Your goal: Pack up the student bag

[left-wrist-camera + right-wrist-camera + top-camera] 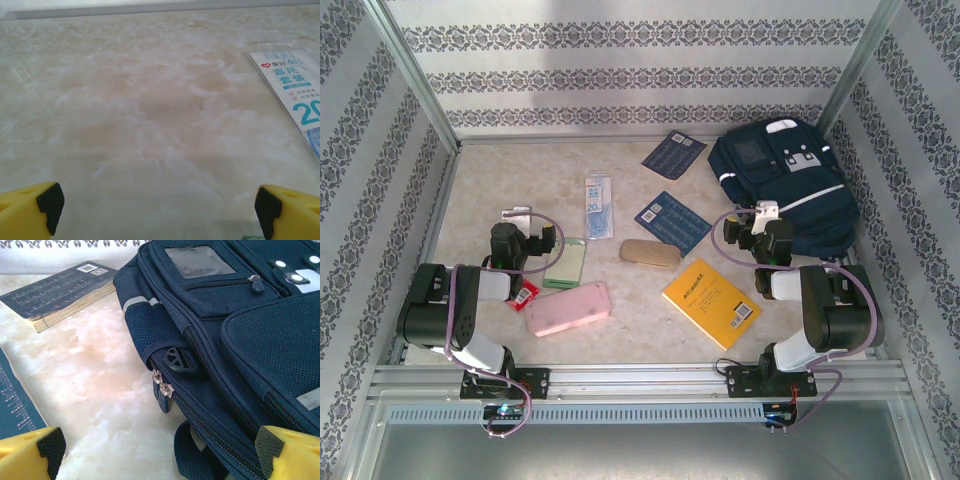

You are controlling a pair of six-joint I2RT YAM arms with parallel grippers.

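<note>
While the bag (785, 185) lies at the table's (470, 190) far right, seemingly zipped, nothing looks packed yet: a yellow book (712, 302), pink case (568, 308) and ruler packet (599, 192) lie outside. The left gripper (157, 207) and right gripper (159, 450) gape empty.

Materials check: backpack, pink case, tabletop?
Backpack: matte navy woven fabric with mesh panels; weave and zip teeth show. Pink case: smooth, slightly shiny, plastic or vinyl, unclear which. Tabletop: beige marble pattern, faint gloss, possibly laminate or stone.
</note>
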